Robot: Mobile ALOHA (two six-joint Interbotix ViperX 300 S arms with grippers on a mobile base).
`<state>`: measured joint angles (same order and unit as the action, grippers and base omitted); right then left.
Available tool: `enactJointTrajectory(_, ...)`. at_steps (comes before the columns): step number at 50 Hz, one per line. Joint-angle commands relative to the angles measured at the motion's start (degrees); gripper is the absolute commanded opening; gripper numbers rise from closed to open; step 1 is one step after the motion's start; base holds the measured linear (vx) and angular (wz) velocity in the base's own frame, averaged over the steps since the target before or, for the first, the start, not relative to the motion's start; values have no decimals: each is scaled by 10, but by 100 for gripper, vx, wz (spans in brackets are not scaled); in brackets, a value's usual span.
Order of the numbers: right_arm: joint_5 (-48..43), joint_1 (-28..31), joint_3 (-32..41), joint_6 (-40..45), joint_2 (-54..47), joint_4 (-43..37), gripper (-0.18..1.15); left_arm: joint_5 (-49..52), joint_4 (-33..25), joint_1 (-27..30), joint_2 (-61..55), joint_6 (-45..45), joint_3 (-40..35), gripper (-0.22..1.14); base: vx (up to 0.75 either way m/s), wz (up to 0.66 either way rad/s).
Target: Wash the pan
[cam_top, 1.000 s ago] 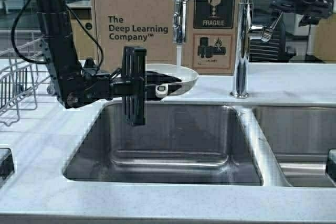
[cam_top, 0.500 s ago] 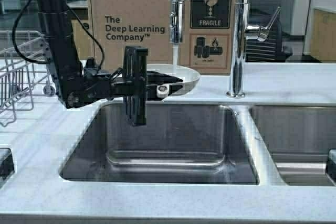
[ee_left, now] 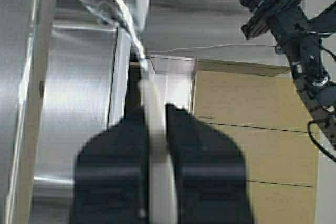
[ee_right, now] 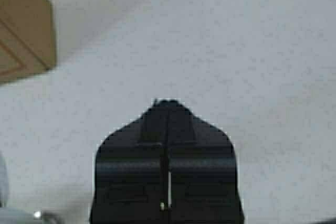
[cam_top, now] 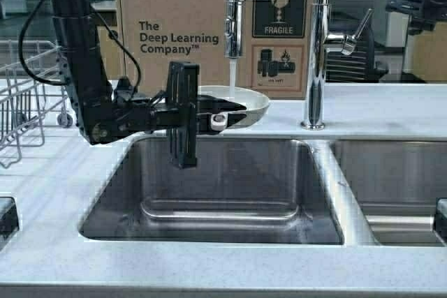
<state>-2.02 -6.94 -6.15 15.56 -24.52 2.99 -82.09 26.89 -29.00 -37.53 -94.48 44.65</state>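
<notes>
1. Our left gripper (cam_top: 218, 121) is squeezed tight on the stubby handle of the pan (cam_top: 237, 105). In the left wrist view the white handle sits pinched between the two black fingers (ee_left: 194, 145).
2. The pan is held just under the tap (cam_top: 233, 15), over the back edge of the sink (cam_top: 209, 232). Water (cam_top: 232, 73) is falling into it.
3. We think the pan could get heavy as it fills. Then the handle might slip or twist in our grip, and the pan could drop into the sink.
4. If we tip the pan away from the sink, water could spill on the counter (cam_top: 363, 109) near the tap or reach the box (cam_top: 181, 33) behind it.
5. Our right gripper (ee_right: 167, 129) is pressed shut on nothing. It hangs high up, well to the right of the tap.
6. The tap is on, so water could splash if we move fast.
</notes>
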Motion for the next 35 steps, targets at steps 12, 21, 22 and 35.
enactJointTrajectory(12, 75, 75, 90, -6, -10, -1, 5, -15, -1, -2, 7, 4, -11, 2, 0, 0)
enactJointTrajectory(21, 92, 102, 115, -15, -10, 1, 5, -16, -1, -3, 4, 4, -11, 2, 0, 0)
enactJointTrajectory(22, 95, 104, 117, -17, -10, 1, 5, -17, -1, -3, 4, 4, -11, 2, 0, 0)
enactJointTrajectory(35, 134, 120, 129, -38, -6, 1, 5, -31, -1, -2, -3, 4, -13, 2, 0, 0)
